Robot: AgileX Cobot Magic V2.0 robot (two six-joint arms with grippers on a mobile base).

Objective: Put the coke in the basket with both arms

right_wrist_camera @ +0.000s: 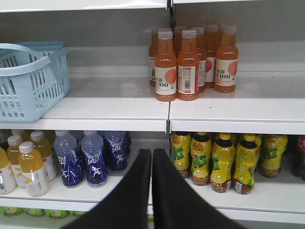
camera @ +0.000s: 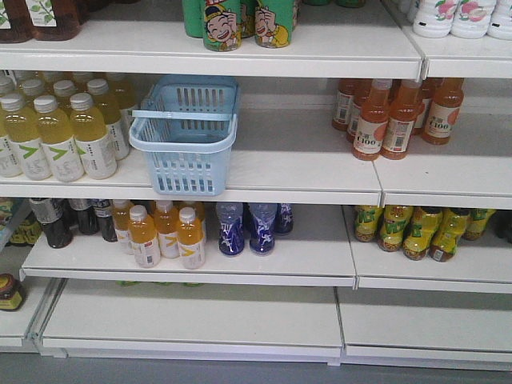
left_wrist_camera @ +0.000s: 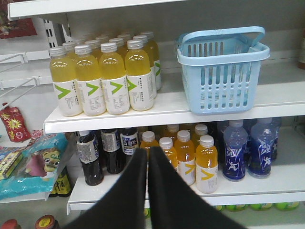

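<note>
Basket (camera: pixel 189 172) on middle shelf (camera: pixel 304 164); left gripper (left_wrist_camera: pixel 147 191) and right gripper (right_wrist_camera: pixel 151 191) both pressed together, pinching nothing.
Basket stood between yellow bottles (left_wrist_camera: pixel 102 81) with green "V" labels and orange bottles (right_wrist_camera: pixel 183 71) marked "C100". Both grippers sat below it, well apart. Could not tell the coke among dark bottles (left_wrist_camera: pixel 90 157) one shelf down.

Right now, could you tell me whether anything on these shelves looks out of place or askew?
Only the pale blue basket: it stands, seemingly empty, on the shelf between the yellow bottles and the orange bottles, right at the front edge. Nothing looks toppled, spilled or damaged.
</note>
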